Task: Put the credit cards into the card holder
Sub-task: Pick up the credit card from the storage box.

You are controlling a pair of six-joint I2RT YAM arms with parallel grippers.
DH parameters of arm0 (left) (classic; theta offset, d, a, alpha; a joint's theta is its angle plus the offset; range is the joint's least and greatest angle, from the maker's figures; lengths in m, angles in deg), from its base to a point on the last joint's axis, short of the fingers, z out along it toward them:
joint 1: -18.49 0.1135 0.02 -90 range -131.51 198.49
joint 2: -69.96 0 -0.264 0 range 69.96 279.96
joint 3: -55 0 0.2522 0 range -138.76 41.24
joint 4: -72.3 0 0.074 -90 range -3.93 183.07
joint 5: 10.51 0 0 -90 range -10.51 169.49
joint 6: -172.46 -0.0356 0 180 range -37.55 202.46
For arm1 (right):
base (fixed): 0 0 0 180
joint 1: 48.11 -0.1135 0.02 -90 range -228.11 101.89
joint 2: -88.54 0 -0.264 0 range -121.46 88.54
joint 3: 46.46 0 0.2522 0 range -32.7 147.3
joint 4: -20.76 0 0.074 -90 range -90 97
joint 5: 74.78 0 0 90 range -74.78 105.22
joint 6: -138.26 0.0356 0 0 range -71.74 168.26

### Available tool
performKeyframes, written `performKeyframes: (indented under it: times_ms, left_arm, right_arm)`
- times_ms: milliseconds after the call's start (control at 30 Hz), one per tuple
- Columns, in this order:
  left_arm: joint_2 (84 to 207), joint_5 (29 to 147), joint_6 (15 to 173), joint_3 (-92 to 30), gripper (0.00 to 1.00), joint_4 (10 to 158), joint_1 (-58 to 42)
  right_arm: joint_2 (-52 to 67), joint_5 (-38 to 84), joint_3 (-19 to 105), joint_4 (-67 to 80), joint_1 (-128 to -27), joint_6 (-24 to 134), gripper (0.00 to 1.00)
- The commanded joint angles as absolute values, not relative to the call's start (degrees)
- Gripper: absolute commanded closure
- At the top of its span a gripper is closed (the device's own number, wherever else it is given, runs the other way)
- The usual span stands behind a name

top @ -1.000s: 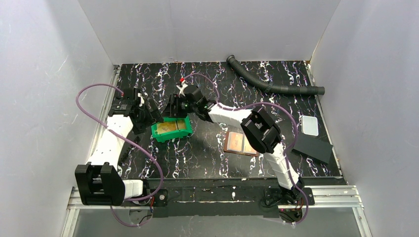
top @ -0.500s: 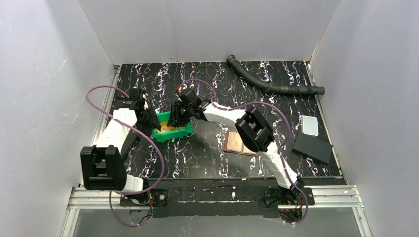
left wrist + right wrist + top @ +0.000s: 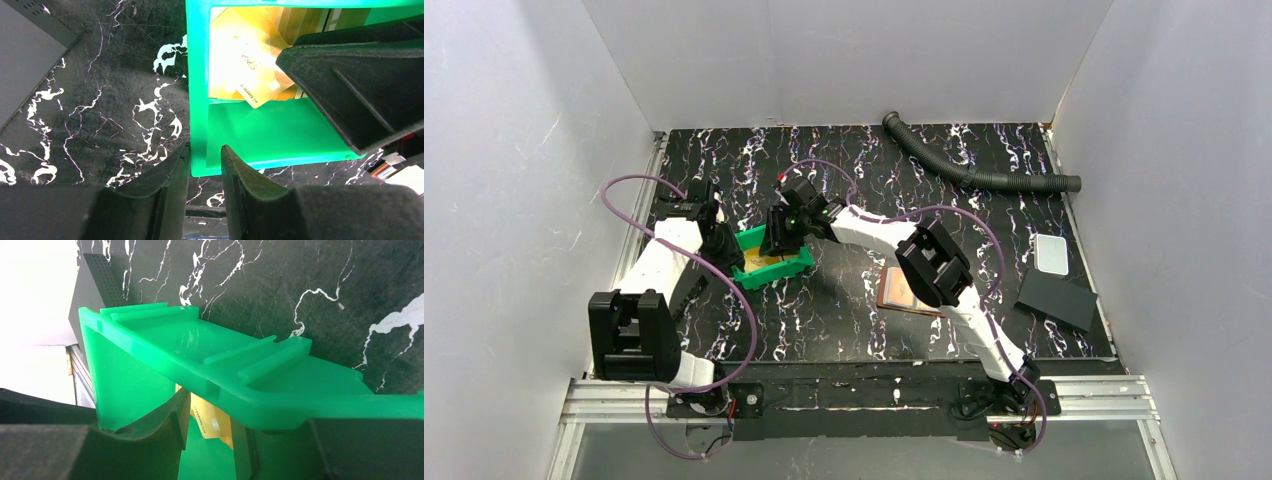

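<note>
1. Left end effector (image 3: 205,150): its fingers stand either side of the near-left wall of the green bin (image 3: 270,135). The outer finger (image 3: 167,172) touches the wall and the inner finger is just beside it. Whether the wall is actually clamped cannot be told.
2. Right end effector (image 3: 210,415): lowered inside the same bin from the far side, fingers partly apart. A yellowish card shows in the gap between them. Whether it is grasped cannot be told.
3. Credit cards (image 3: 245,65): a loose yellow and tan pile in the bin's far half, beyond the left end effector. The right end effector's tip is touching it. One card with a printed number lies tilted on top.
4. Card holder (image 3: 899,290): brown, lying on the table (image 3: 844,330) well apart to the right of the right end effector, partly hidden under that arm.
5. Hose (image 3: 974,172): dark, ribbed, on the table far beyond and right of both end effectors.
6. Pale plate (image 3: 1052,254) and black sheet (image 3: 1056,297): side by side at the table's right edge, well apart from both end effectors.
</note>
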State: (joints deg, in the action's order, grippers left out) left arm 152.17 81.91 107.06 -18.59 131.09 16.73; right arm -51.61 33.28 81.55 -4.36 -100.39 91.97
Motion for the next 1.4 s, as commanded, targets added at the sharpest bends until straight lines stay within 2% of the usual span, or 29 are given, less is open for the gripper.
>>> performKeyframes:
  times_ms: [0, 133, 333, 967, 1133, 1367]
  left_arm:
    - [152.1, 81.7, 105.4, -19.7, 0.73, 132.3, 17.0]
    - [153.0, 81.5, 104.9, -19.8, 0.78, 132.5, 17.0]
    - [153.3, 81.9, 104.4, -19.2, 0.83, 131.5, 17.0]
    - [153.8, 84.3, 102.9, -18.8, 0.92, 130.4, 16.9]
    - [154.4, 84.9, 102.9, -19.1, 0.93, 130.1, 17.0]
    - [154.3, 85.5, 103.1, -19.3, 0.93, 129.8, 17.0]
  right_arm:
    - [-51.9, 33.0, 87.7, -7.4, -100.8, 90.6, 0.54]
    - [-52.0, 34.5, 89.2, -8.5, -100.9, 89.4, 0.51]
    - [-54.2, 36.3, 90.5, -7.7, -100.9, 91.1, 0.52]
    - [-58.3, 40.0, 90.6, -5.8, -101.2, 92.8, 0.52]
    - [-59.7, 39.8, 91.9, -9.5, -101.5, 91.1, 0.5]
    - [-59.8, 31.7, 92.1, -17.2, -103.4, 83.2, 0.42]
